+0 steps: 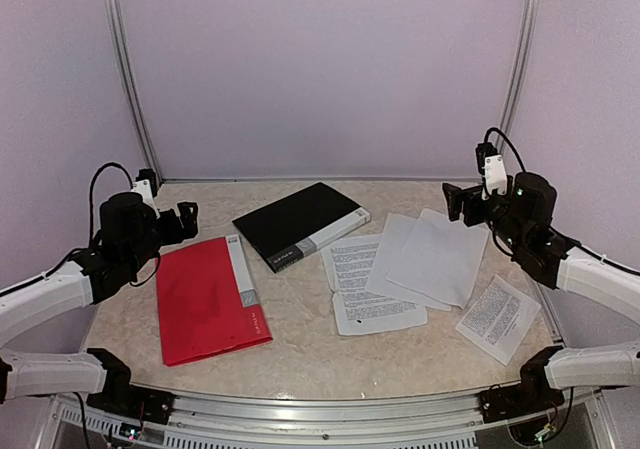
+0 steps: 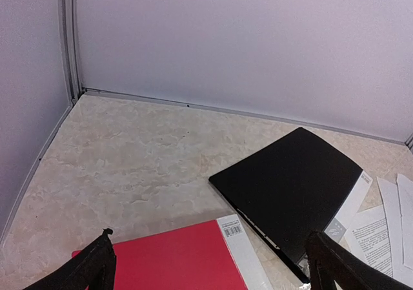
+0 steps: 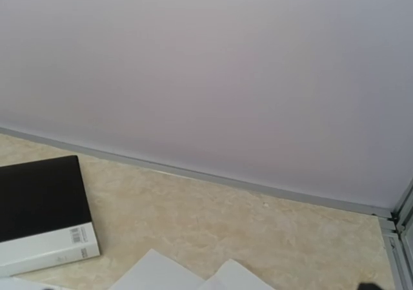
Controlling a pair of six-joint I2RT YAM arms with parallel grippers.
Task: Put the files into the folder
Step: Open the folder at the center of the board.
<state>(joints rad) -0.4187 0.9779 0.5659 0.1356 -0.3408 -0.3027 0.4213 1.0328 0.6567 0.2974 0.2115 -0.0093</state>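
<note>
files (image 1: 420, 269) are just lying loose on the tabletop (image 1: 300, 354) right of the black folder (image 1: 298, 224), red folder (image 1: 210, 299) on its left, both arms' jaws spread wide, holding nothing

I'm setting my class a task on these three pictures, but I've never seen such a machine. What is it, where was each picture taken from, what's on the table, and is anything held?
These are two robot arms fixed at the table's near edge, each ending in a two-finger gripper. The wide picture comes from a camera above and behind them; the other two come from a camera on each wrist. On the table lie a closed red folder, a closed black folder and loose paper sheets, the files: one printed page, two blank ones overlapping it, and a smaller printed sheet apart on the right. The left gripper and right gripper are both open, raised above the table, holding nothing.
</note>
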